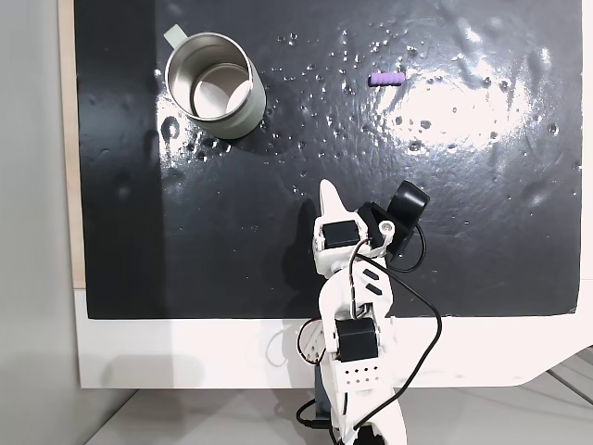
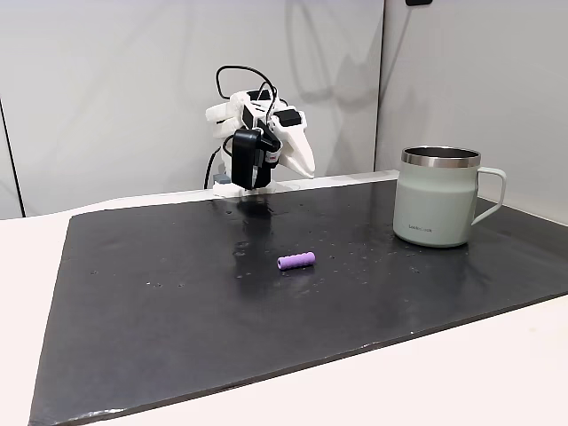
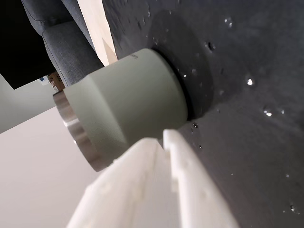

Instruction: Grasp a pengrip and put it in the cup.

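A white robot gripper (image 3: 164,137), fingers pressed together and empty, hovers above a black mat (image 1: 278,269). The purple pengrip (image 1: 385,78) lies on the mat, well apart from the upright grey-green cup (image 1: 215,85). Grasping hasn't begun.

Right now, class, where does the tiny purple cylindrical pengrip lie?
In a fixed view the tiny purple cylindrical pengrip lies alone on the black mat, right of the pale green metal cup.

White arm (image 1: 350,306), blk motors, cables
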`<state>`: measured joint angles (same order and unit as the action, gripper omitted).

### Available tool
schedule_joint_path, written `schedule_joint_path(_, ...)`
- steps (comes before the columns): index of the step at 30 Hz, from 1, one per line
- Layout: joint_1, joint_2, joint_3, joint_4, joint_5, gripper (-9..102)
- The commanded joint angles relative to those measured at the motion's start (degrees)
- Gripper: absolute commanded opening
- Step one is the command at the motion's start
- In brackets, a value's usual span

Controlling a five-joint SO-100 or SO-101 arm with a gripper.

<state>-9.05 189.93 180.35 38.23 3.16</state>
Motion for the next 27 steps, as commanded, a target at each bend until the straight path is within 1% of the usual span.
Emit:
schedule_joint_path(1, 0.1, 1.1, 2.3, -2.1, -0.6, 0)
schedule_joint_path(10, -0.9, 1.1, 0.8, -1.3, -1.1, 0)
schedule_joint_path(18, -3.9, -0.6, -14.5, 5.3, -0.4, 0)
schedule_joint_path(21, -3.4, -9.0, -22.1, 5.8, -0.4, 0)
schedule_joint_path(27, 2.8, -31.2, -39.5, 4.4, -0.4, 0)
